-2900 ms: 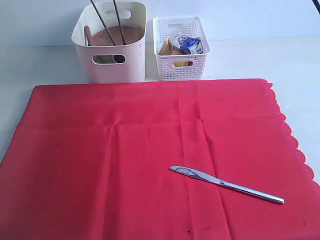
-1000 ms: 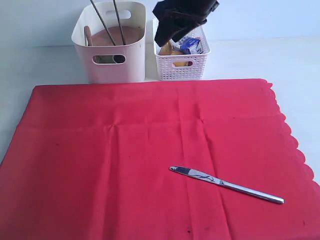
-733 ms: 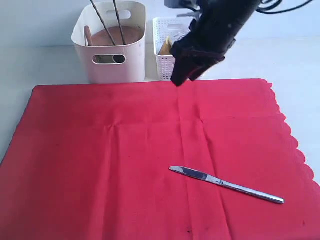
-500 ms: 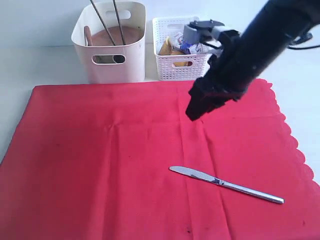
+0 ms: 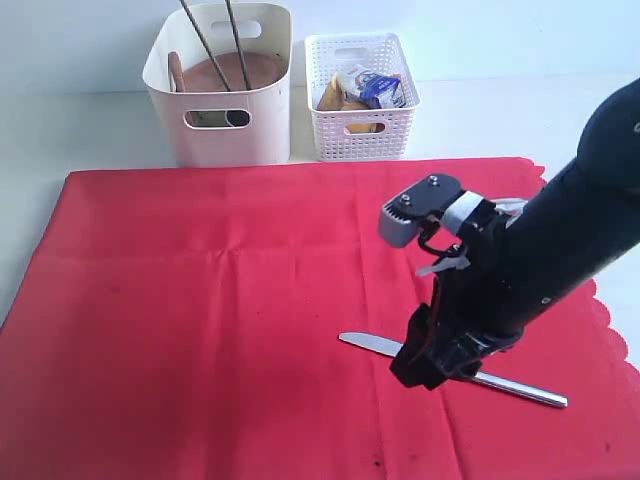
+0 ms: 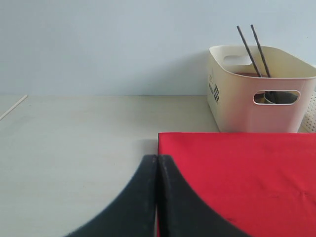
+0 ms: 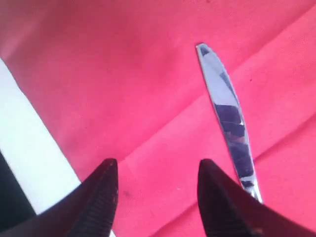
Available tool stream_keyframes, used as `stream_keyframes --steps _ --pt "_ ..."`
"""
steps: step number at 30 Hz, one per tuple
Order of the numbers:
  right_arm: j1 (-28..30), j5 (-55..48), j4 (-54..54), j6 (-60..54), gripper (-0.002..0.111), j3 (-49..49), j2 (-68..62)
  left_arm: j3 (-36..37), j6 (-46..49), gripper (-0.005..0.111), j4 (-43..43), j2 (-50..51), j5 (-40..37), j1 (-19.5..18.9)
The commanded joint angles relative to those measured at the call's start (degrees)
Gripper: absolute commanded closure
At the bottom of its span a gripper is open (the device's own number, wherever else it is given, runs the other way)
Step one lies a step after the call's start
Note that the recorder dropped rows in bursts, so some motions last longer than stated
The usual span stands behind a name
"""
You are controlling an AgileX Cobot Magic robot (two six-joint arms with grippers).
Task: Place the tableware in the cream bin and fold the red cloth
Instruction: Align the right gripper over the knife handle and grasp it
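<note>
- Exterior view: right end effector low over the steel table knife, flat on the red cloth; chopsticks leaning in the cream bin (lattice basket just beside).
- Left wrist view: left end effector pinched fully together, empty, over the tabletop at the cloth's edge.
- Right wrist view: fingers moderately apart, gripping nothing; knife blade running toward one finger, contact unclear.

Red cloth lies flat, left and middle open for passage. Right arm bulks over the knife and blocks the near right. Cream bin and lattice basket stand just beside each other. Chopsticks jut above the bin's rim.
</note>
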State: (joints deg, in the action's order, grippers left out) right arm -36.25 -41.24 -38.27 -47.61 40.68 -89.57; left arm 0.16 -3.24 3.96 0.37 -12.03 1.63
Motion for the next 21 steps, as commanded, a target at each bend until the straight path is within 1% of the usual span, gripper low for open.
stream_keyframes --steps 1,6,11,21 --pt "-1.71 5.77 3.52 1.55 0.060 -1.46 0.49 -0.16 0.04 0.105 -0.13 -0.37 0.16 0.21" --pt "-1.73 6.70 5.65 6.80 0.060 -2.80 -0.49 -0.16 0.04 0.105 -0.13 -0.37 0.16 0.21" --pt "-1.73 13.19 10.95 12.12 0.060 -5.04 -2.26 -0.16 0.04 0.105 -0.13 -0.37 0.16 0.21" --pt "-1.73 19.29 11.77 11.65 0.060 -5.90 -7.32 -0.16 0.04 0.105 -0.13 -0.37 0.16 0.21"
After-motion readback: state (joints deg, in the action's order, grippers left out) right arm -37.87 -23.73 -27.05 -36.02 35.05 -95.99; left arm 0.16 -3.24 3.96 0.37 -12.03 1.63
